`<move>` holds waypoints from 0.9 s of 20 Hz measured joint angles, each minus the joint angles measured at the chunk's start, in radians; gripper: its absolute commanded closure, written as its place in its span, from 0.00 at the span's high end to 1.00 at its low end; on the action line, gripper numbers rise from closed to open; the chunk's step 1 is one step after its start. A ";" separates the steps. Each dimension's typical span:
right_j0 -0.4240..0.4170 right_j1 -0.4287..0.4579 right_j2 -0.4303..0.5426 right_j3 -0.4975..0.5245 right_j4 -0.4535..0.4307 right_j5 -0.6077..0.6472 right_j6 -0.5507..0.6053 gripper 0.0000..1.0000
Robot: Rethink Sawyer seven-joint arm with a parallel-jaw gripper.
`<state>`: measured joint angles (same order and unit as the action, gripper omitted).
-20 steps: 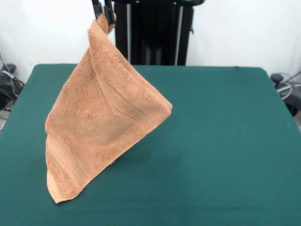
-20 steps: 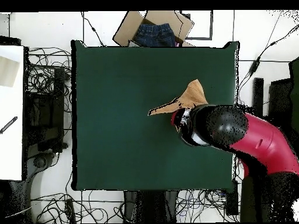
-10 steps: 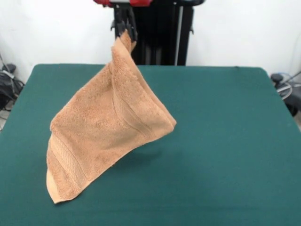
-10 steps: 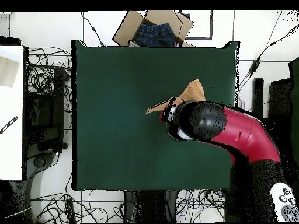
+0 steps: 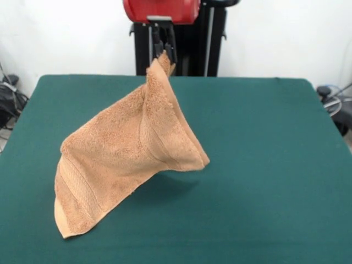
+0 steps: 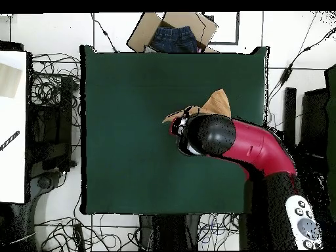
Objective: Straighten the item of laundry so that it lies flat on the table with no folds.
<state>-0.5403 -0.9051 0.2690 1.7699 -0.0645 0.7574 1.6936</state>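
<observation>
- Front view, nearest part: the towel (image 5: pixel 124 159) has one corner down on the table (image 5: pixel 264 165), close to the near edge on the picture's left, with a woven border band running up from it.
- From that grounded corner the cloth rises in a slanted, tent-like sheet. A second corner juts out to the right, and I cannot tell whether it touches the felt; a dark shadow lies under it.
- Farther back and higher, the towel narrows to a peak, and my gripper (image 5: pixel 164 52) is pinched tight on that top corner, holding it up in the air.
- Above the fingers sits the red wrist housing (image 5: pixel 161 10) of my arm, cut off by the top edge.
- The towel is therefore mostly lifted and creased, not flat on the green top.
- Overhead view: my red and black arm (image 6: pixel 252 147) reaches over the table from the base side and covers most of the towel (image 6: pixel 216 103); only a tan wedge shows beyond it, on the picture's right half.
- Beyond the table's far edge sits a cardboard box (image 6: pixel 172 33) with blue denim inside.
</observation>
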 measured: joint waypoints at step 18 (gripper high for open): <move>0.029 -0.022 -0.011 0.037 0.009 0.000 0.000 0.00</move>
<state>-0.5111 -0.9272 0.2583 1.8072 -0.0550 0.7570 1.6936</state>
